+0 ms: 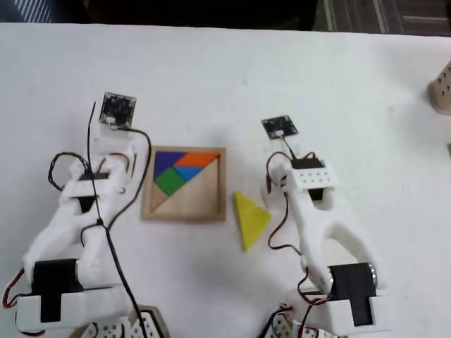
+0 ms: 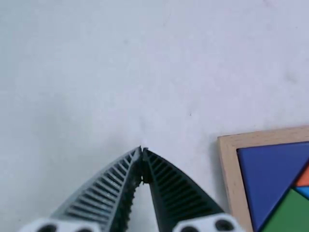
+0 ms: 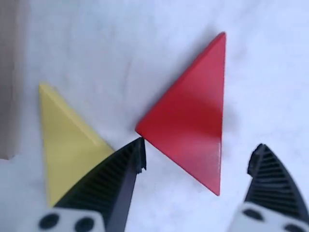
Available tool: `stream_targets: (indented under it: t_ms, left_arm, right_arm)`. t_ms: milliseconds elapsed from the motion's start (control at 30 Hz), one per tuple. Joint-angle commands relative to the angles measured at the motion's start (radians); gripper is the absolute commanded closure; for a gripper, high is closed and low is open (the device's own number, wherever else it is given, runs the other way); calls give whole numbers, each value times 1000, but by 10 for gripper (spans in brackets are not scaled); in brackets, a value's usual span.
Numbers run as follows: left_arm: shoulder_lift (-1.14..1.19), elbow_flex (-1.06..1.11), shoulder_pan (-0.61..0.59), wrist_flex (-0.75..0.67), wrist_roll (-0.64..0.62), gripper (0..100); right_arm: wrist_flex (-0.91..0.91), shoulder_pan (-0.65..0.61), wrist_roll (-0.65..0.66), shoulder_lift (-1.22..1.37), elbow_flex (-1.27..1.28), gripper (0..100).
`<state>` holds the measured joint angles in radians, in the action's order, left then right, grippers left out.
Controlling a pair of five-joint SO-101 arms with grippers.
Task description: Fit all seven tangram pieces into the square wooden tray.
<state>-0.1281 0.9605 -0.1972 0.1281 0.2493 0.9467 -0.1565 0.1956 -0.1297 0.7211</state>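
The square wooden tray (image 1: pixel 218 184) lies between the two arms, with blue (image 1: pixel 165 161), orange (image 1: pixel 197 159) and green (image 1: pixel 171 181) pieces in its far half. Its near half shows bare wood. A yellow triangle (image 1: pixel 250 217) lies on the table just right of the tray. In the right wrist view a red triangle (image 3: pixel 193 125) lies beside the yellow triangle (image 3: pixel 67 145), and my right gripper (image 3: pixel 200 155) stands open over the red one's near side. My left gripper (image 2: pixel 141 153) is shut on nothing, over bare table beside the tray's corner (image 2: pixel 228 164).
A beige perforated object (image 1: pixel 442 88) stands at the far right edge. A wooden item (image 1: pixel 153 321) sits at the front edge by the left arm's base. Black cables (image 1: pixel 106 211) trail over the left arm. White table stretches behind the tray.
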Motion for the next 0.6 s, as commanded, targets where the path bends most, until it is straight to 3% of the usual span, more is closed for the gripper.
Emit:
stream_targets:
  t_ms: [0, 233, 567]
  left_arm:
    - [-4, -48, -21, 3, 21, 976]
    - [-4, -48, -21, 2, 21, 976]
    - [-4, -48, -21, 3, 21, 976]
  right_arm:
    - [39, -10, -38, -48, -74, 669]
    - [54, -50, -153, -41, -97, 669]
    - [-114, -36, -149, -39, -2, 666]
